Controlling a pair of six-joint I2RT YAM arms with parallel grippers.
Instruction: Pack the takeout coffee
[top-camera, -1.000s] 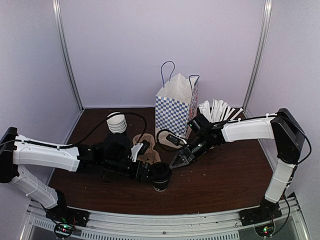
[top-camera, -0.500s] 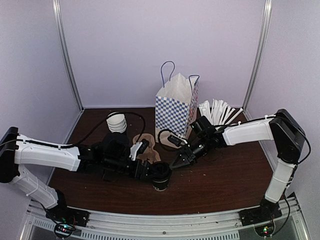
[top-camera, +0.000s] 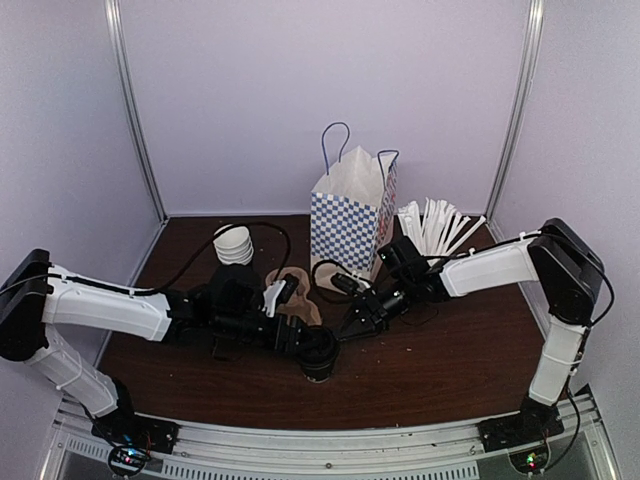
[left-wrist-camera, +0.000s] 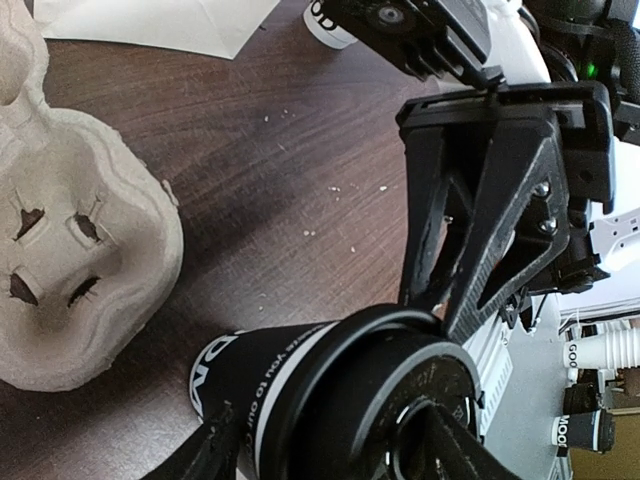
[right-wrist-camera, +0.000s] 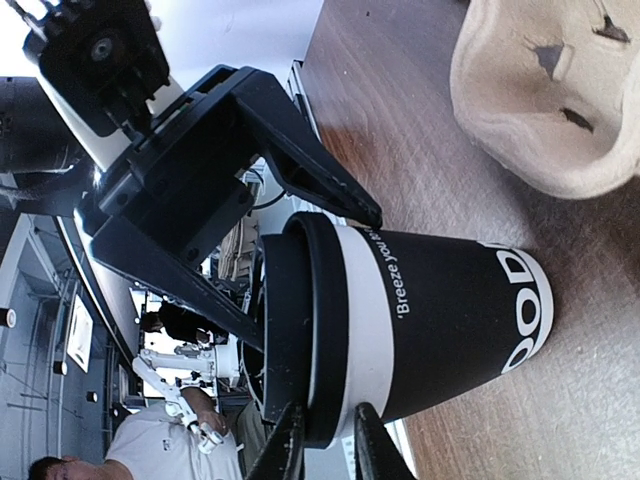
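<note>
The takeout coffee stands upright on the desk at lower centre of the overhead view, nearest the arm bases. The left claw reaches in from the left of the frame and is part open over the cup's rim, one finger outside the cup's wall and the other over the lid's top, holding it. The right claw comes in from the right at a downward slant; it is narrow, with its tips set on either side of the lid's rim and apparently pinching it. Just beyond the cup, toward centre frame, lies the pulp cup carrier, unloaded and partly under the left wrist. Farther back stand a stack of lidless cups at left, the checkered bag at centre with its mouth open upward, and a white cup of sticks to the right of the bag. Step in hand, by judgement: securing or transferring the cup between the two claws before loading. The next move calls for one claw to release cleanly while the other keeps the cup vertical. A pinch on the rim alone may pull the lid off, so a grip lower on the body is preferable. The cup must then clear the bag's tall edge before it is lowered inside.
</note>
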